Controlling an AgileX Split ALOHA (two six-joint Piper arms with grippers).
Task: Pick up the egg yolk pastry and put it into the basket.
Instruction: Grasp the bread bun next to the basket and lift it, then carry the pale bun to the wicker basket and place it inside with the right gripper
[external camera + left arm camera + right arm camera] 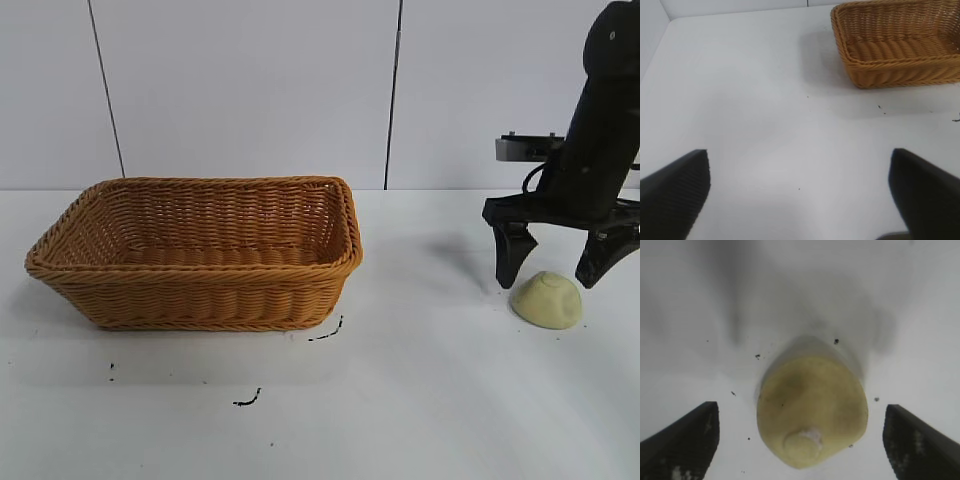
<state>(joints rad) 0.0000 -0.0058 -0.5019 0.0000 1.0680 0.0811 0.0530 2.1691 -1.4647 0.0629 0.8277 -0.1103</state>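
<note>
Egg yolk pastry (pixel 812 410) lies between the spread right pincer (pixel 802 440) fingers.

Golden-brown woven wicker basket (pixel 200 255) with a braided rim; pale yellow, smooth domed egg yolk pastry (pixel 546 299); matte black right gripper (pixel 552 268); white table (pixel 400 400) flecked with small black marks.

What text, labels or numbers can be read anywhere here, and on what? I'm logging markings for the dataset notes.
None can be read. The basket, the egg yolk pastry and the right gripper carry no lettering. The small dark marks on the table are specks and scuffs, not writing.
</note>
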